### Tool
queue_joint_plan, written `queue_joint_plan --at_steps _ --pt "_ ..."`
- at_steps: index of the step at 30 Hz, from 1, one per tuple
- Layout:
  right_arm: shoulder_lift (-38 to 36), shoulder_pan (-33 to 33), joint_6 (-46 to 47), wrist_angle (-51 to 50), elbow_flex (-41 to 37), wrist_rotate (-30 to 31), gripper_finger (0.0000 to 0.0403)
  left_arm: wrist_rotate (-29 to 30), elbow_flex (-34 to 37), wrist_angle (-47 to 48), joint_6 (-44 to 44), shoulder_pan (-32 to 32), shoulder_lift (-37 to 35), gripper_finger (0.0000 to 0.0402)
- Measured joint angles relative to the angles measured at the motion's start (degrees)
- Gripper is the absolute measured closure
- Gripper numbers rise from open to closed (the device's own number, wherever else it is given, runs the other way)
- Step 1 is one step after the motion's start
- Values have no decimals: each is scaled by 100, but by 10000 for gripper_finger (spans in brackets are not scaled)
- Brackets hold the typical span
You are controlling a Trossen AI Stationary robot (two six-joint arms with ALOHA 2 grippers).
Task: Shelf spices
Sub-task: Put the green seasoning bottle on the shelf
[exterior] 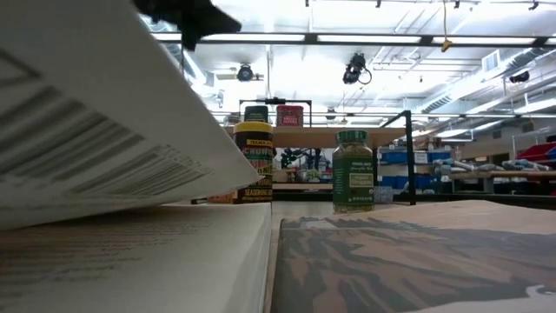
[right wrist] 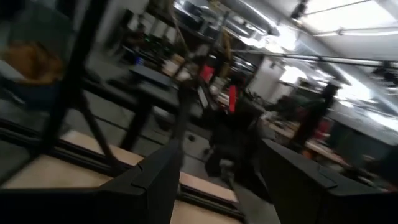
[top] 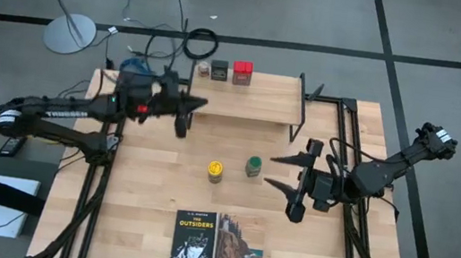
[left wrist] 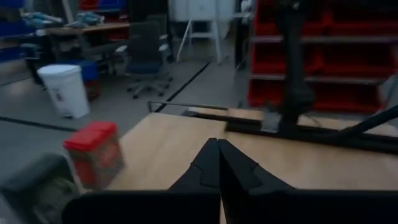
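Note:
The shelf [top: 257, 101] stands at the table's far side; its light board also shows in the low view [exterior: 382, 137]. On its left end stand the dark grey tin [top: 219, 70] and the red square tin [top: 242, 73], which the left wrist view also shows [left wrist: 93, 152]. The yellow-lidded jar [top: 215, 171] and the green-lidded jar [top: 253, 166] stand upright on the table's middle. My left gripper [top: 198, 105] is shut and hovers over the shelf's left near corner. My right gripper [top: 281, 173] is open just right of the green-lidded jar, its fingers pointing toward it and touching nothing.
Two paperback books [top: 218, 248] lie side by side at the table's near edge, and they fill the foreground of the low view. Black frame rails [top: 344, 127] run along the table's right and left sides. Bare wood lies between the jars and the shelf.

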State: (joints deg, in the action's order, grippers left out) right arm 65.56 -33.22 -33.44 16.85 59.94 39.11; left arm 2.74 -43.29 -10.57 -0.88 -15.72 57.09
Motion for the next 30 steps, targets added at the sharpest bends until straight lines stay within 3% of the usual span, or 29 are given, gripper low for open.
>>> queue_joint_plan --at_steps 8,16,21,27,30 --pt "245 174 1305 -301 -2 11 188 239 1526 -1395 448 920 -207 401" --pt "987 219 2030 -407 2 1608 180 1060 2302 -2147 572 1654 -130 401" --pt "1386 370 3749 -999 2 1737 161 1182 2926 -3043 956 1896 -99 401" --pt "1915 493 5857 -2174 0 1980 134 1356 3573 -4257 751 2062 26 401" --pt "2261 588 7043 -2807 0 2038 125 1368 3703 -4316 617 2065 34 401"
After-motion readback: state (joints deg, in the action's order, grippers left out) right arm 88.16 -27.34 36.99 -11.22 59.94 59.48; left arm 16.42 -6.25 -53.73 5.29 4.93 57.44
